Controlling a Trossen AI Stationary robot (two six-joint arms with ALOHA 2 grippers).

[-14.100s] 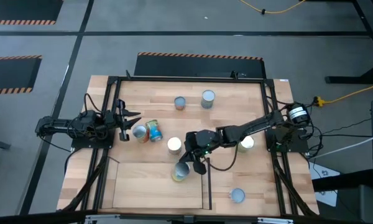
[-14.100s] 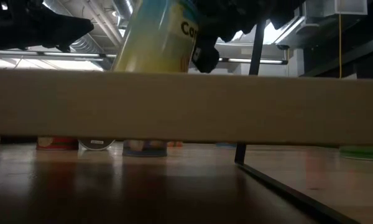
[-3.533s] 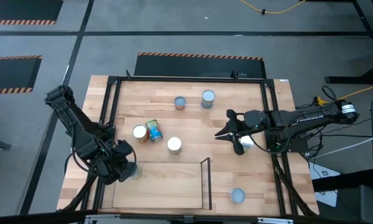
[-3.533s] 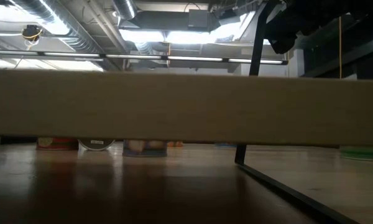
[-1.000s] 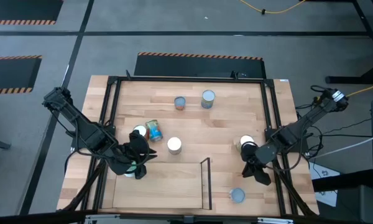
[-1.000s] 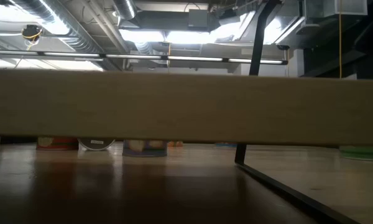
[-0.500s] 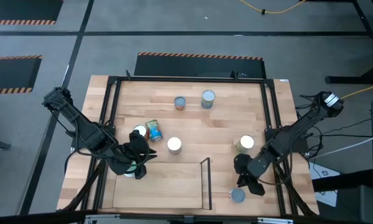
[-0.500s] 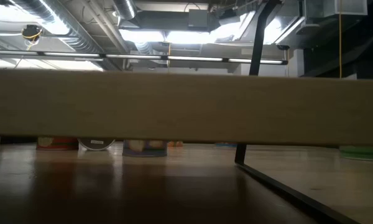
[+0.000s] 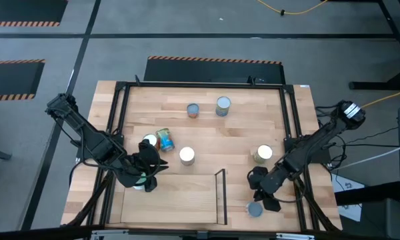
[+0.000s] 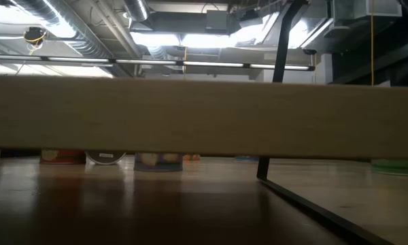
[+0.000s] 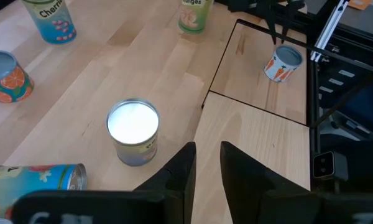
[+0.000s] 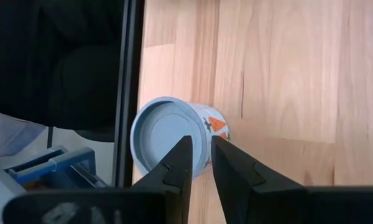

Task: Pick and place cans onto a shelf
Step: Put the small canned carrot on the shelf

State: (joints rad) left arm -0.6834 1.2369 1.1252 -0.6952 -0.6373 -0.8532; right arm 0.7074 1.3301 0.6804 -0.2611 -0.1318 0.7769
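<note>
Pale planked table (image 9: 207, 107), round metal-topped cans (image 9: 187, 155)
</note>
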